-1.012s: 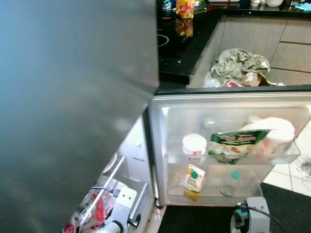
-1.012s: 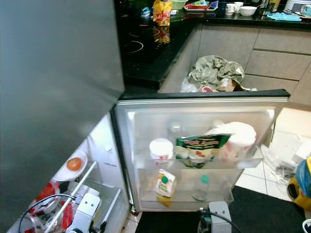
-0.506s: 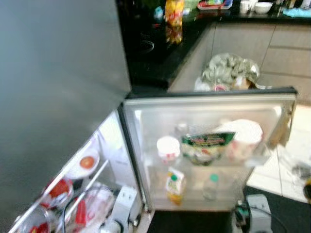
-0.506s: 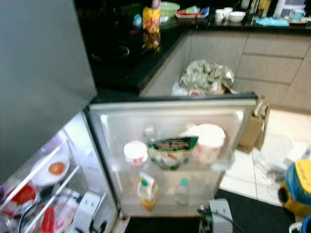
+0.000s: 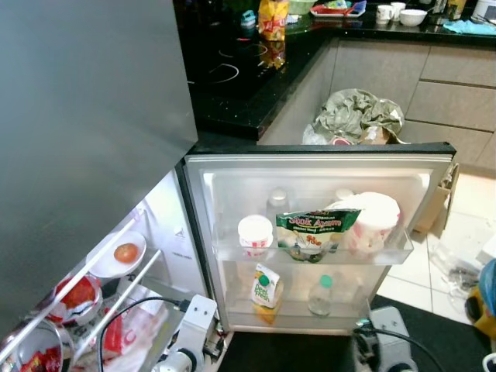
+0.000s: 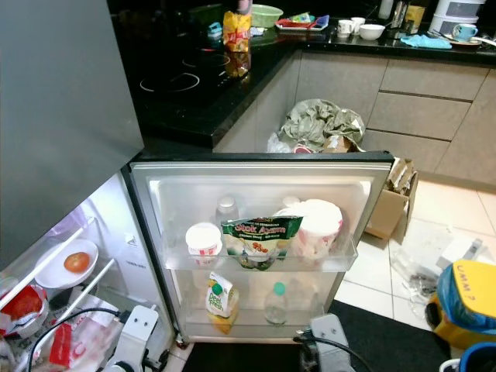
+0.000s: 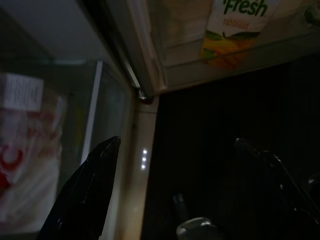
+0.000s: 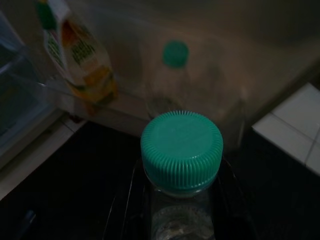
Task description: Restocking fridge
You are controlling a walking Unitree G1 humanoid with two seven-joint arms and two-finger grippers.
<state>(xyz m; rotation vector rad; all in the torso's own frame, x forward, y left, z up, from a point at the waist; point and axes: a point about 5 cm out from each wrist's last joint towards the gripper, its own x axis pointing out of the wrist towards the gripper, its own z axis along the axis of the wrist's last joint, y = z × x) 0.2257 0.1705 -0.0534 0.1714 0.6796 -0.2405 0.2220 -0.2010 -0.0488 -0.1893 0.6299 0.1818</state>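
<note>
The fridge door (image 5: 318, 167) stands open, its inner side facing the robot. The upper door shelf (image 5: 310, 252) holds a white tub (image 5: 255, 232), a green snack packet (image 5: 314, 231) and a large white container (image 5: 370, 221), side by side. The lower door shelf carries a juice carton (image 5: 266, 291) and a clear bottle with a green cap (image 5: 320, 294), set apart from each other.

To the left, the fridge interior shows wire shelves; a white plate with an orange fruit (image 5: 125, 253) rests on one, with red-packaged items (image 5: 77, 294) below.

The right hand (image 8: 180, 210) is closed on a water bottle (image 8: 181, 150) with a ribbed green cap, held upright near the lower door shelf, in front of the shelved bottle and carton.

The left hand (image 7: 187, 190) is open, its two black fingers (image 7: 90, 190) spread wide, positioned low near the hinge corner of the door, just beside the carton end of the lower shelf.

Behind the door, a black countertop (image 5: 256, 85) carries a yellow packet (image 5: 272, 15), and a crumpled bag (image 5: 358, 116) sits on the floor.
</note>
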